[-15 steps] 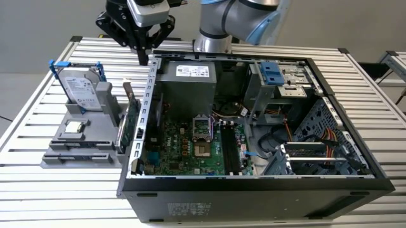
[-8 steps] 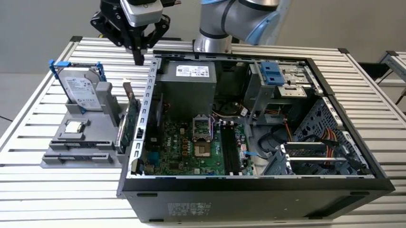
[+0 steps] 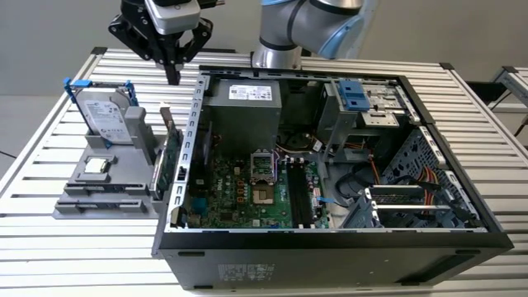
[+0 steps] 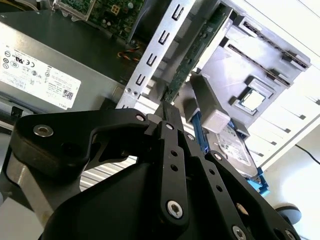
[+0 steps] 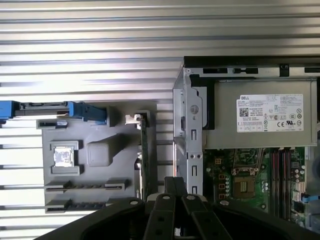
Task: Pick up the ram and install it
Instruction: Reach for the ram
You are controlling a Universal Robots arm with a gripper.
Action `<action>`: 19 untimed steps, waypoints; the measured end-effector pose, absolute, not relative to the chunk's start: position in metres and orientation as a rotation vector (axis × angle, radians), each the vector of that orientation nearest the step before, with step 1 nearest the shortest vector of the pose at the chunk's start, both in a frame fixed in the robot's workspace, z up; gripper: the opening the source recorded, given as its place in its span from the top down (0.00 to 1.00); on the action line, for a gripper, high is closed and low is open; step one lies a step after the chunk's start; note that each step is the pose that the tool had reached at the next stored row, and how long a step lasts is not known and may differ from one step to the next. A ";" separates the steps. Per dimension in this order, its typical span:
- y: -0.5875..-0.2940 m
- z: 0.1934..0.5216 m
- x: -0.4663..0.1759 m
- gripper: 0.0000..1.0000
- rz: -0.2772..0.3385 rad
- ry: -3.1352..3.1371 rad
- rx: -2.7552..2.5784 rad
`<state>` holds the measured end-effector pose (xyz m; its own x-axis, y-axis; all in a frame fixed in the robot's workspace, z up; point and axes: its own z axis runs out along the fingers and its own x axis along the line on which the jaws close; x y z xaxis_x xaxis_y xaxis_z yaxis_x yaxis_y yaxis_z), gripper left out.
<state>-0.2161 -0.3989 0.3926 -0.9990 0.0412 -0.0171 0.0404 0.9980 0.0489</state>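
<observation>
The ram (image 3: 169, 154) is two thin dark sticks in the long slots at the near end of a grey holder (image 3: 99, 204), right beside the open computer case's outer wall. It shows as two thin dark strips in both wrist views (image 5: 143, 155) (image 4: 195, 50). My gripper (image 3: 172, 75) hangs above the holder's far end, over the table and higher than the ram, not touching it. Its black fingers (image 4: 167, 107) are pressed together, shut with nothing between them. In the first wrist view the gripper (image 5: 175, 181) points toward the near end of the green card beside the case wall.
The holder also carries a silver drive with a blue frame (image 3: 107, 117) and a small square silver chip (image 3: 97, 165). The open case (image 3: 330, 241) shows a motherboard with black memory slots (image 3: 298, 192) and a power supply (image 3: 243, 111). The slatted table (image 3: 49, 247) surrounds everything.
</observation>
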 end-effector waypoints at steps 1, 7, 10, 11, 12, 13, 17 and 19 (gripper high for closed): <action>-0.399 0.393 -0.217 1.00 0.076 3.122 0.064; -0.399 0.393 -0.224 1.00 0.076 3.122 0.064; -0.399 0.393 -0.228 1.00 0.076 3.122 0.064; -0.399 0.393 -0.229 1.00 0.076 3.122 0.064; -0.399 0.393 -0.230 1.00 0.076 3.122 0.064; -0.399 0.393 -0.231 1.00 0.076 3.122 0.064; -0.399 0.393 -0.235 1.00 0.076 3.122 0.064; -0.399 0.393 -0.237 1.00 0.076 3.123 0.064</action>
<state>-0.2374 -0.3989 0.3926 -0.9990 0.0413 -0.0161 0.0404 0.9980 0.0490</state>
